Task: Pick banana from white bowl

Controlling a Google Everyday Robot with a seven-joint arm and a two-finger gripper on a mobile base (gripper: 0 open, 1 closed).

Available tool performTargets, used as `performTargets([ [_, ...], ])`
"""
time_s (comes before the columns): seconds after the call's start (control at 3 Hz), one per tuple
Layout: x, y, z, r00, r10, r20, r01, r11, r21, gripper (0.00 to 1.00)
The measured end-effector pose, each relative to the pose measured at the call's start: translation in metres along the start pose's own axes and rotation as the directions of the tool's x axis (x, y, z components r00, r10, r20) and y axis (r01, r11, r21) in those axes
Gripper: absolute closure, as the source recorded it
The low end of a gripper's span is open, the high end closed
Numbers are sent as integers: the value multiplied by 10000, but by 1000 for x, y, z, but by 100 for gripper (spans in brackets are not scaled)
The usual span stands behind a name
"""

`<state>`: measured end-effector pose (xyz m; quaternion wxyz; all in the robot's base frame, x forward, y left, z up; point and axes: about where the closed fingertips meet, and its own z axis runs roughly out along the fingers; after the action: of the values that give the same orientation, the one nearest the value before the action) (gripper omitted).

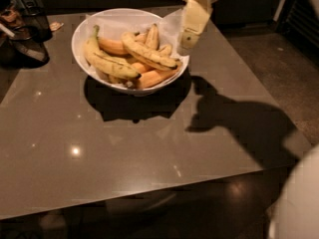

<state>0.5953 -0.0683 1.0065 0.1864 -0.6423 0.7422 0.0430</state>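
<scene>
The white bowl (84, 29) stands at the far middle of the grey table, lined with white paper. Several bananas lie in it. The banana (149, 56), long, speckled and dark at its right end, lies on top, running from the bowl's middle to its right rim. A fatter yellow banana (107, 62) lies at the left, and orange-toned ones (154, 77) lie under it. My gripper (188, 40) hangs above the bowl's right rim, just right of the banana's dark end, holding nothing that shows.
Dark wire-mesh baskets (25, 29) stand at the table's far left corner. The table's front edge (149, 198) and right edge border dark floor (279, 68). A pale rounded robot part (299, 203) fills the bottom right corner. The arm's shadow (234, 118) lies right of the bowl.
</scene>
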Motion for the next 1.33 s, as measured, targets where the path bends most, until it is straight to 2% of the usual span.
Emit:
performTargets([
  [0.67, -43, -23, 31, 9982, -595, -92, 593, 9980, -198, 13],
  [1.0, -61, -29, 46, 9955, -901, -303, 894, 9957, -246, 14],
  [1.33, -73, -33, 59, 9929, -1083, -497, 1067, 9937, -341, 24],
])
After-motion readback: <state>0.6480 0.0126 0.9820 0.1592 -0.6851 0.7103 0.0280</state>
